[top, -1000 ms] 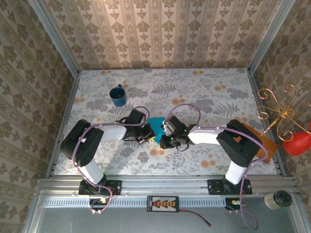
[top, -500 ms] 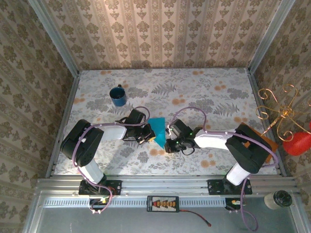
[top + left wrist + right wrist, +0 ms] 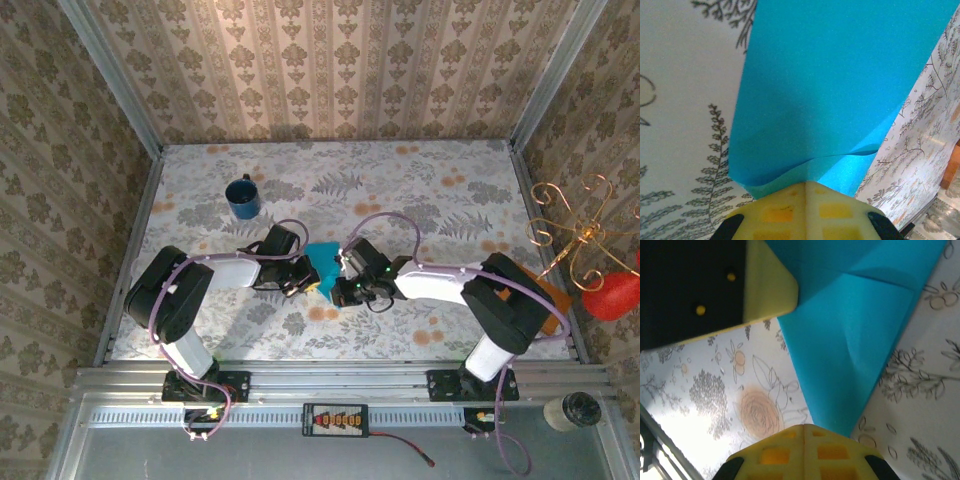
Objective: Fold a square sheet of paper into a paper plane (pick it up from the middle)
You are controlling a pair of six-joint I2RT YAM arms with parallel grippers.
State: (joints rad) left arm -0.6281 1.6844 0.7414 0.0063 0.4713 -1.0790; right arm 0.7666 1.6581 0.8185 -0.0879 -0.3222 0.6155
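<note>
The square sheet of paper, bright turquoise and folded into a smaller creased shape, lies on the floral tablecloth at mid-table between the two arms. My left gripper is shut, its yellow pads closed together at the paper's near edge, where a loose top layer bows up. No paper shows in the seam between the pads. My right gripper is also shut, its tip resting at a pointed corner of the paper. The left gripper's finger sits across the paper's left edge in the right wrist view.
A dark blue mug stands at the back left. An orange-brown board lies at the right edge, partly under the right arm. A gold wire ornament and a red object sit beyond the right wall.
The right gripper drew back to the right off the paper half a second ago and has returned to its edge. The left arm has stayed put.
</note>
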